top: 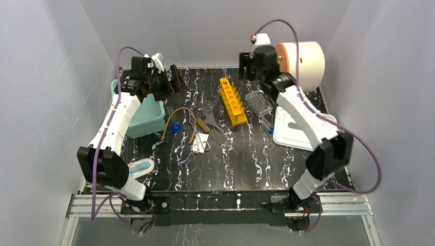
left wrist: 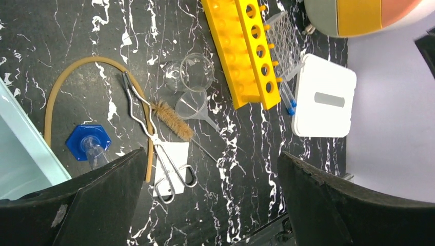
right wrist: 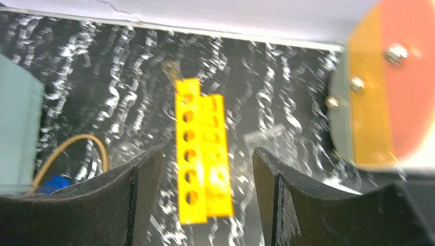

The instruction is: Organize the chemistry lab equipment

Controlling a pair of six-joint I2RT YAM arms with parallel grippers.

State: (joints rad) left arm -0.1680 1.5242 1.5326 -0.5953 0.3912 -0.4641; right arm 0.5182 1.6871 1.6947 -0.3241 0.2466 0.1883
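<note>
The left end effector (left wrist: 211, 154) and right end effector (right wrist: 205, 151) are spread wide, holding nothing. The right one points at the yellow rack (top: 233, 101). I think it must go on to the blue-capped tubes by the clear rack.

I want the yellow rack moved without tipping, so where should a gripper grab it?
Grip the yellow rack at mid-length, across its narrow width, coming straight down. It stands upright and is long, so a centred pinch should keep it level.
</note>
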